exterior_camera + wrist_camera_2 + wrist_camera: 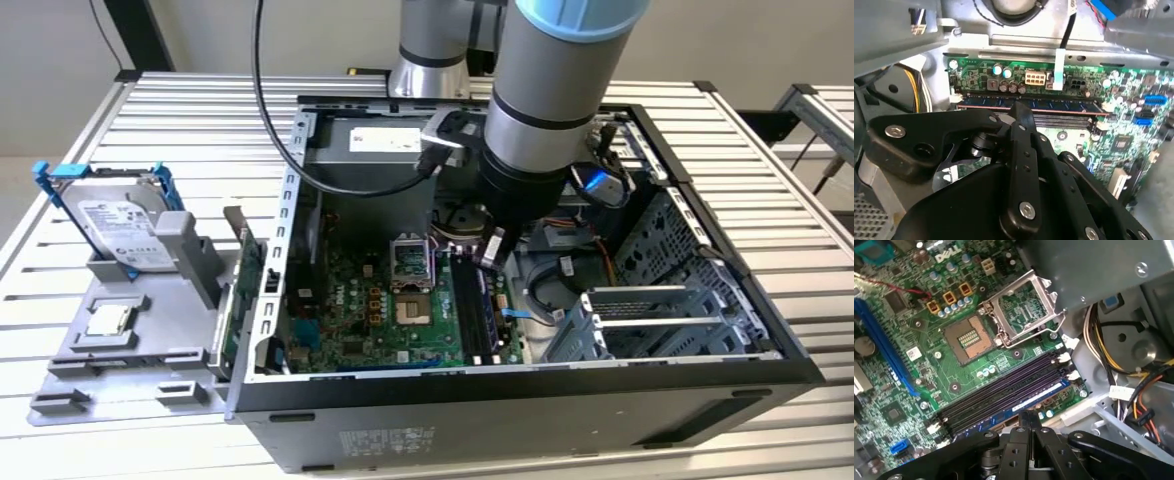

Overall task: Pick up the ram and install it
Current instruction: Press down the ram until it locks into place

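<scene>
In the exterior view, you see an open computer case (pixel 534 385) lying on a slatted table (pixel 747 120). Outside the case, to the exterior view's left, a silver hard drive (pixel 127 232) stands on a grey tray (pixel 134 345). The arm (pixel 547 100) comes steeply down into the case, and its gripper (pixel 491 255) hangs low over the motherboard (pixel 400 330), just beside the processor socket (pixel 414 270). In the second wrist view, the ram (pixel 1064 105) stands on edge inside the case, in the memory slot nearest a white power connector (pixel 1034 77). Its long axis runs along the empty black slots (pixel 1064 121) beside it. Yellow wires (pixel 916 95) lie off one end. The black fingers are drawn together with only a thin seam between them, and their tip meets the ram's upper edge. You cannot tell whether they pinch it. In the first wrist view, the closed tip sits over the slot row, with the open socket frame (pixel 1024 307) beyond and bundled cables (pixel 1104 340) at the case wall.
</scene>
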Motion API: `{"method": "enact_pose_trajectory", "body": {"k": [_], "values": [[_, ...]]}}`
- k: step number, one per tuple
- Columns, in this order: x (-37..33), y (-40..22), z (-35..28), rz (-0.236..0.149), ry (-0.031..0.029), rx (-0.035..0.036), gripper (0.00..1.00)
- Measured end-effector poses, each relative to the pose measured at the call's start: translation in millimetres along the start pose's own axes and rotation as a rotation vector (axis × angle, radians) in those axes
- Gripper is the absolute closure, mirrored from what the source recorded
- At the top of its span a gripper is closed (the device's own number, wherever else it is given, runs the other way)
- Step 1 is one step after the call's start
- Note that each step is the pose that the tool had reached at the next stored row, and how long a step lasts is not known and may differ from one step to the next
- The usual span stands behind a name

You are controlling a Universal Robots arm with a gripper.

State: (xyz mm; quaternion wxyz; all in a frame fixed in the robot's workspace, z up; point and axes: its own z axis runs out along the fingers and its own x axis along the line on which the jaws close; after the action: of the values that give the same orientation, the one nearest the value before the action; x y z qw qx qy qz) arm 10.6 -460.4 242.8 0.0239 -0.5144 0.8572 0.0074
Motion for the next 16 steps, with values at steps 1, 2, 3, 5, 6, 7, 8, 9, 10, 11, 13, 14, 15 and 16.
{"method": "enact_pose_trajectory", "body": {"k": [1,2,3,5,6,7,8,9,10,11,13,14,15,16], "values": [[0.0,0.0,0.2,-0.015,-0.0006,0.0002,1.0],[0.0,0.0,0.3,-0.03,-0.0012,0.0002,1.0],[0.0,0.0,0.5,-0.048,-0.0018,0.0001,1.0],[0.0,0.0,0.8,-0.085,-0.0031,-0.0004,1.0],[0.0,0.0,0.9,-0.103,-0.0038,-0.0006,1.0],[0.0,0.0,1.0,-0.121,-0.0042,-0.0007,1.0],[0.0,0.0,1.2,-0.14,-0.0049,-0.0009,1.0],[0.1,0.0,1.4,-0.157,-0.0055,-0.001,1.0],[0.1,0.1,1.6,-0.174,-0.006,-0.0011,1.0],[0.1,0.0,1.9,-0.191,-0.0066,-0.0012,1.0],[0.1,0.0,2.5,-0.221,-0.0077,-0.0012,1.0],[0.1,0.0,2.8,-0.234,-0.0083,-0.001,1.0],[0.1,0.0,3.0,-0.246,-0.0087,-0.0007,1.0],[0.1,0.0,3.3,-0.258,-0.0093,-0.0004,1.0]]}}
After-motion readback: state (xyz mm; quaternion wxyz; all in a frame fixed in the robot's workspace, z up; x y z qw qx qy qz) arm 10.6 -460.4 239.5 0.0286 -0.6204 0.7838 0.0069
